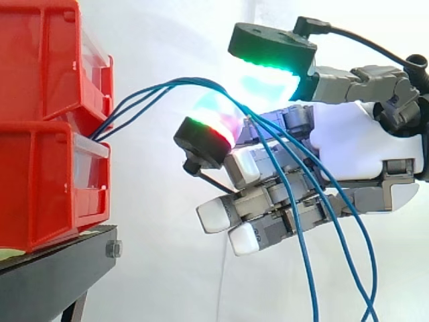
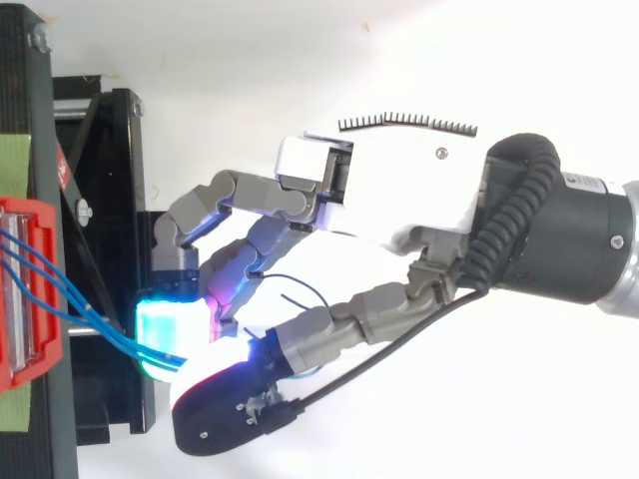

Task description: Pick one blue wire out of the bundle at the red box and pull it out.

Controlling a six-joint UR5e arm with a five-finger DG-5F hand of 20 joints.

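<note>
Several blue wires [image 1: 151, 92] leave the gap between two stacked red bins [image 1: 40, 74], arch to the right and hang down in front of the hand [image 1: 362, 134]. In the top view the wires [image 2: 45, 274] run from the red box [image 2: 45, 215] to the glowing pads. The hand [image 2: 399, 190] reaches in from the right with its fingers curled. The wires pass between the green-glowing thumb pad [image 1: 271, 50] above and a red-and-green glowing finger pad [image 1: 208, 134] below, which close on them. I cannot tell how many wires are caught.
The bins stand on a black stand [image 1: 53, 275] at the left, with a bolt at its corner. A white curtain lies behind. The loose wire ends hang past the bottom edge of the side view.
</note>
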